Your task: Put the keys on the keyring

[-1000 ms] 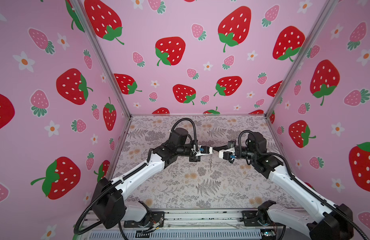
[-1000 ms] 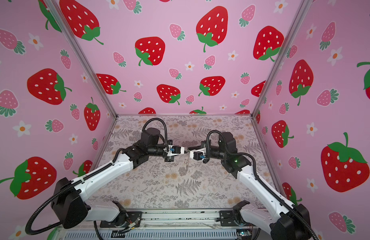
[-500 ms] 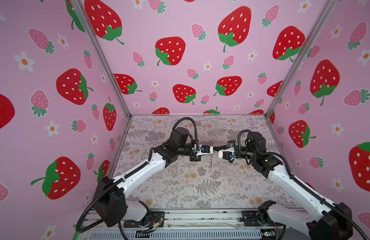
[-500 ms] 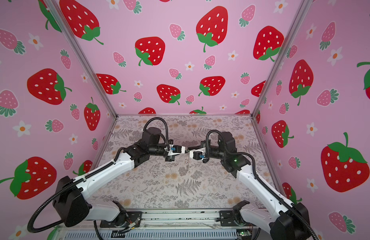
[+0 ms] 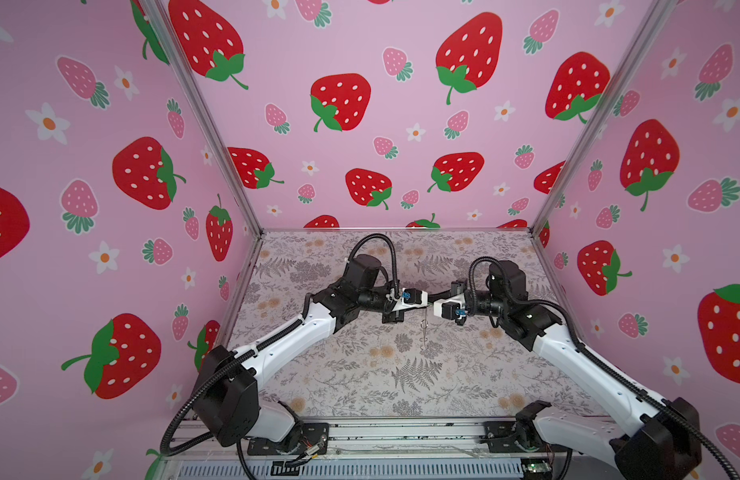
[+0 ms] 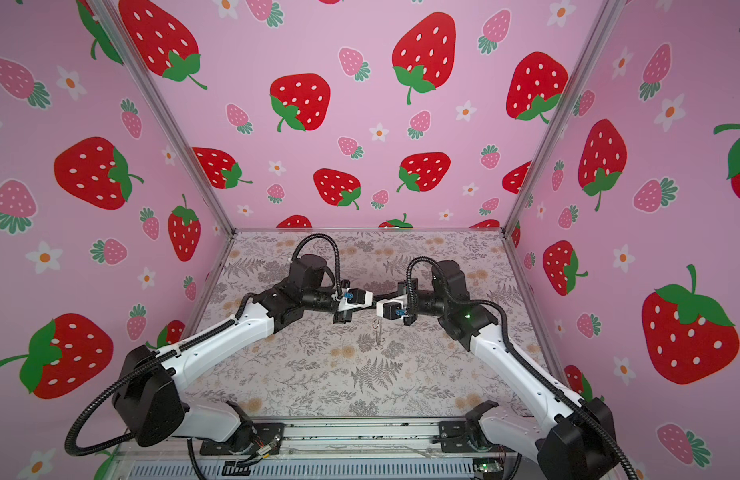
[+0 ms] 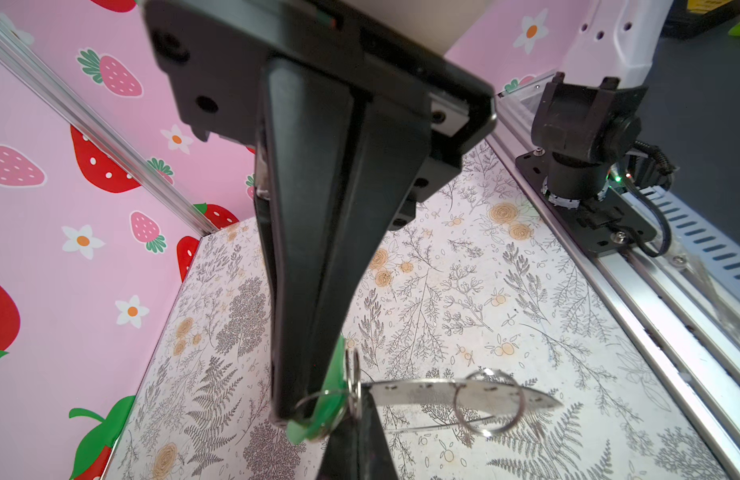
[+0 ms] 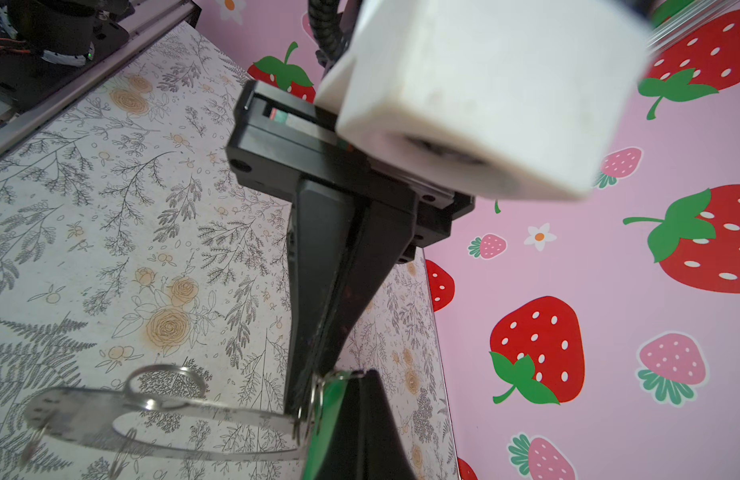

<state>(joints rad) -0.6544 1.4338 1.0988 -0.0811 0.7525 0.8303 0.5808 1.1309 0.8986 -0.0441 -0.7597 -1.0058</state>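
Keyring dangles just below frame centre, clear of the tabletop. Behind it, my left jaws, clamped on the keys, are still right by the right jaws pinching the ring's rim. Threading's close, I reckon.

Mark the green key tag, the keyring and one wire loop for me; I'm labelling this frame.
green key tag (image 7: 303, 431), left wrist view, lower corner.
keyring (image 7: 418, 392), left wrist view, flat band.
wire loop (image 7: 484, 433), left wrist view, lower rim.
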